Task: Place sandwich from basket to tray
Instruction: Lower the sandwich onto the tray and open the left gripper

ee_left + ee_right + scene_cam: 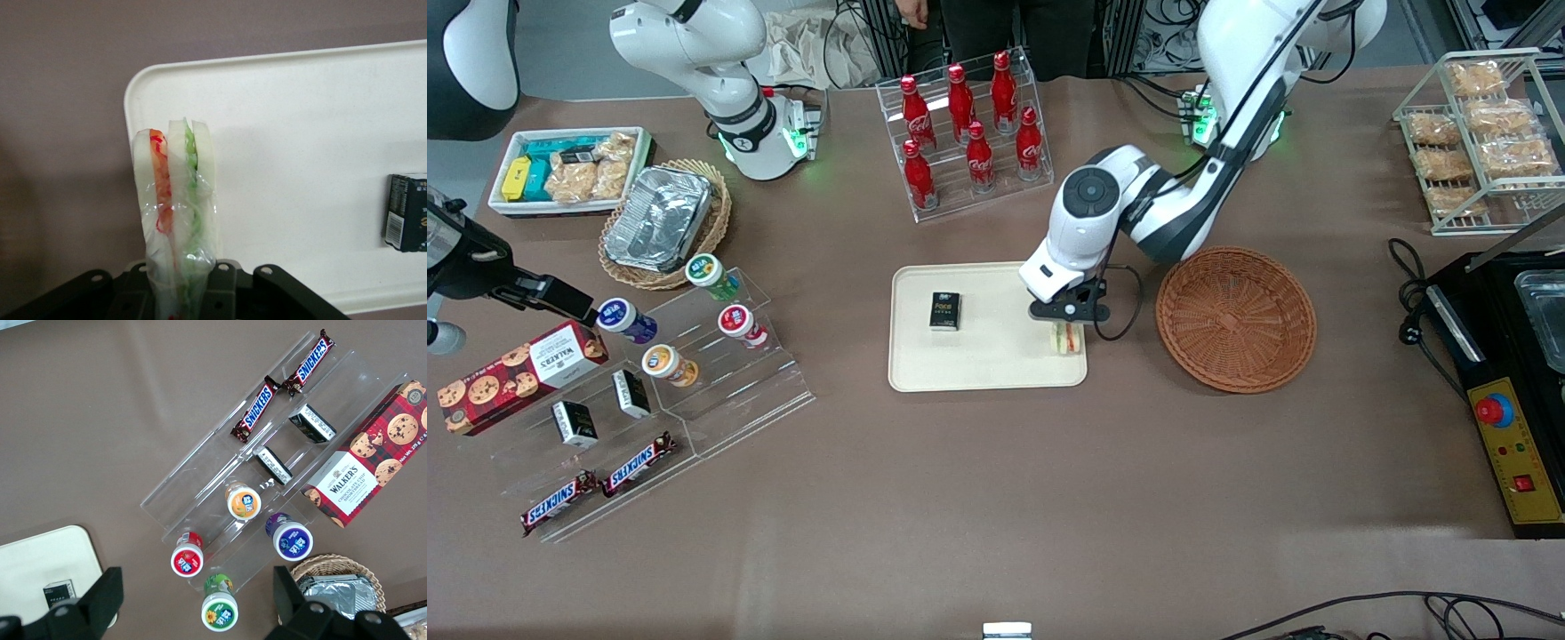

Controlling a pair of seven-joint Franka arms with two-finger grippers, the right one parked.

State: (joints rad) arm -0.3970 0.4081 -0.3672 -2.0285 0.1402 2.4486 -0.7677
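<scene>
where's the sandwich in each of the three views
Front view: the sandwich hangs in the gripper over the tray corner nearest the basket.
Left wrist view: the sandwich stands on edge between the fingers, above the tray corner.
Right wrist view: not in it.
Shared landmark: the small black box on the tray.

The gripper over the tray hides the sandwich's upper part in the front view. In the left wrist view the sandwich's base is cut off, as are the tray and the dark box on it.
</scene>
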